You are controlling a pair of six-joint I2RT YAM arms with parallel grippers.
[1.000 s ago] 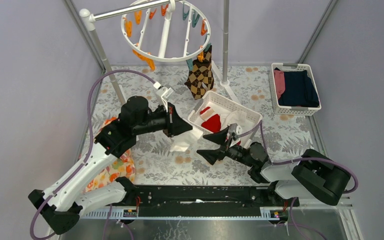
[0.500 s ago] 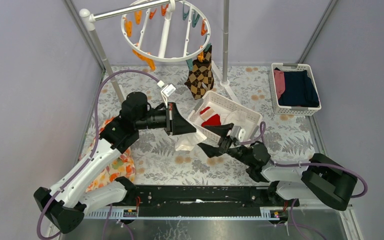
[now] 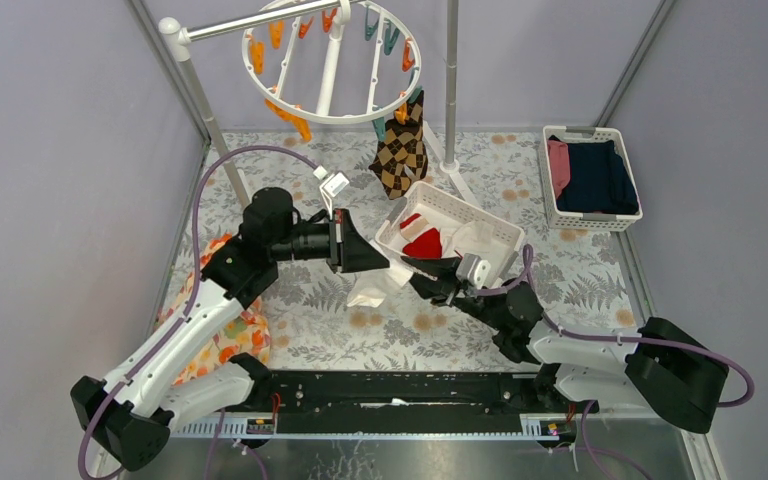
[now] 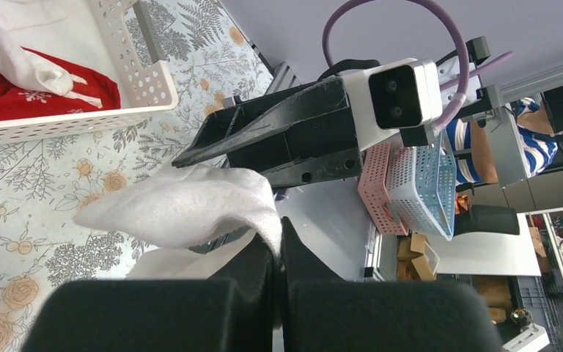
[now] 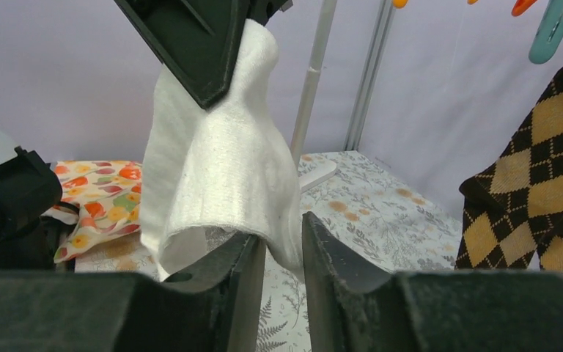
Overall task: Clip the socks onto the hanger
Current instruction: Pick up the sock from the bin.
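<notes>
Left wrist: left tool [image 4: 278, 246] pinches the whitish sock [image 4: 190, 207]; right tool [image 5: 284, 238] narrowly parted around it.

My right gripper [image 5: 281, 233] sits low in the frame, its two dark fingers [image 5: 220, 293] a narrow gap apart. The white sock [image 5: 220, 183] hangs straight ahead of me, pinched at its top by the left gripper [image 5: 218, 88], whose black wedge comes down from the upper edge. The sock's lower fold dips into the gap between my fingers; I cannot tell whether either one touches it. To my right hangs a brown-and-tan argyle sock [image 5: 535, 191], with a teal clothespin [image 5: 553, 28] above it. At left an orange floral cloth [image 5: 99, 194] lies on the fern-printed table cover [image 5: 388, 220]. A metal pole [image 5: 310, 88] rises behind the white sock.
</notes>
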